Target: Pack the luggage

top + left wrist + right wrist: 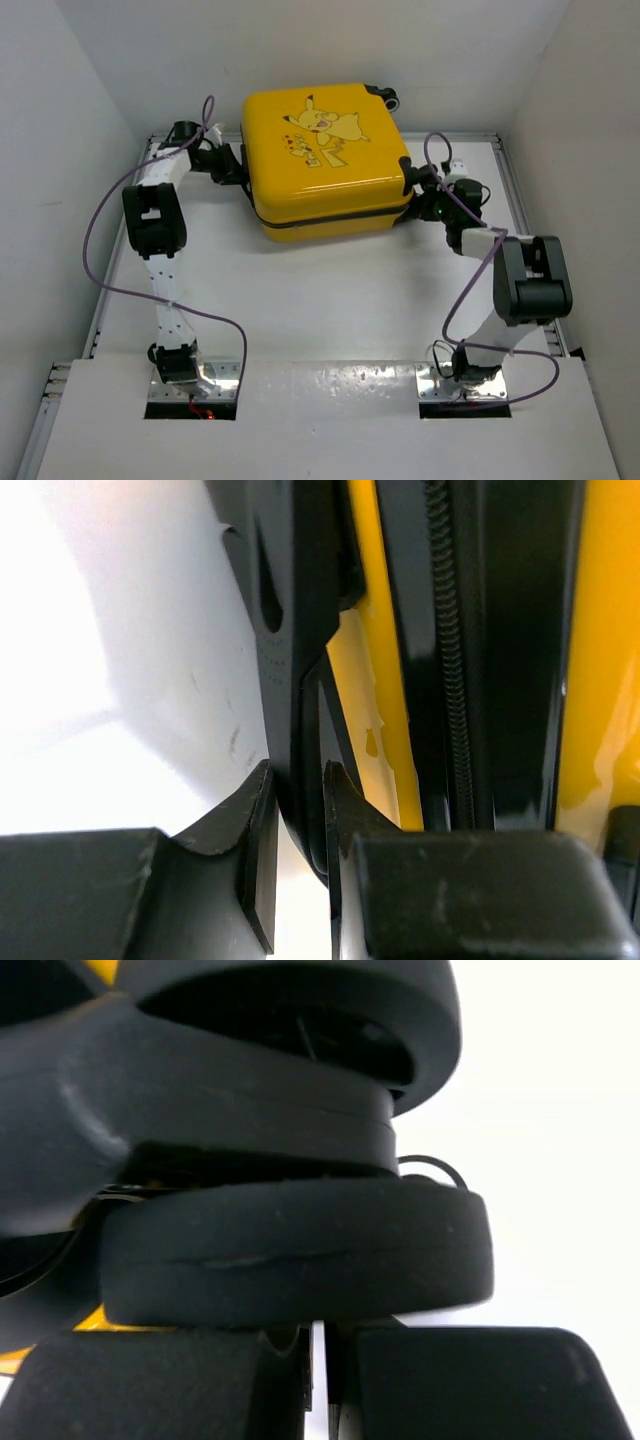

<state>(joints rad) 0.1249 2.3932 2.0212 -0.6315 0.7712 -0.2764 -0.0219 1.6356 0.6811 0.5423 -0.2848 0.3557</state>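
On table (330, 300), yellow Pikachu luggage (325, 160), zipped; left claw (298, 810) pinches trim (300, 720), right claw (318, 1360) closed.

white table (330, 300), plain white walls (450, 60)

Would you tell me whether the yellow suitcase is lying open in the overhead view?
No, the suitcase lies closed, its printed shell facing up and both halves meeting along the dark seam.

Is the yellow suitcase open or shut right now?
Shut. The suitcase lies flat, both yellow halves pressed together, only a dark seam showing along its side.
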